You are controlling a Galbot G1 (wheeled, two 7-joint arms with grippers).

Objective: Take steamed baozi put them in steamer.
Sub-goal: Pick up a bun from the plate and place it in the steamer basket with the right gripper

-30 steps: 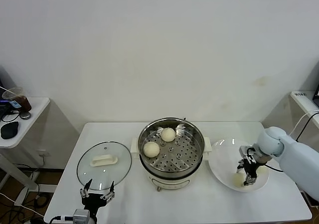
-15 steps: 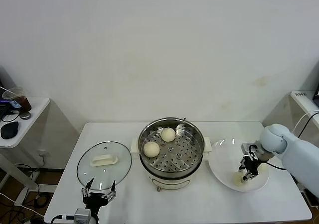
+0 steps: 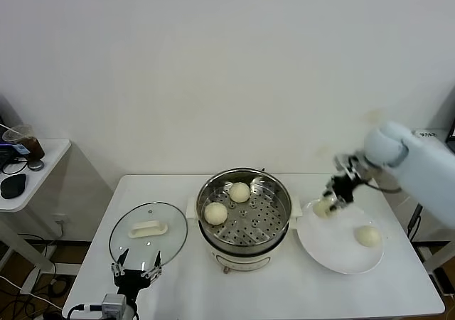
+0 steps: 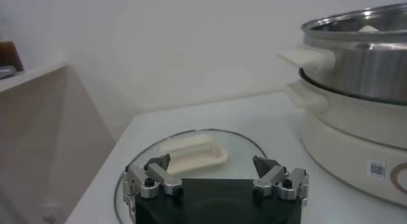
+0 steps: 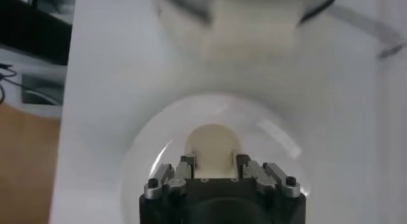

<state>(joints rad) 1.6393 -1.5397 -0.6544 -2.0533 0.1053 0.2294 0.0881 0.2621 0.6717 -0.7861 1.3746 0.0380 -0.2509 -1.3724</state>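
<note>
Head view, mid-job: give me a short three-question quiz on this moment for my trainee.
1. True or false: the right gripper is shut on a baozi.
2. How many baozi lie on the steamer's perforated tray?
3. Multiple choice: where is the left gripper?
A. inside the steamer
B. open, at the near edge of the glass lid
C. over the white plate

Key: 1 true, held above the plate's steamer-side rim. 2 two; one more lies on the plate. 3 B.

R arm [image 3: 412, 156] motion-blurred; steamer [image 5: 245, 2] sharp, wholly in frame.
</note>
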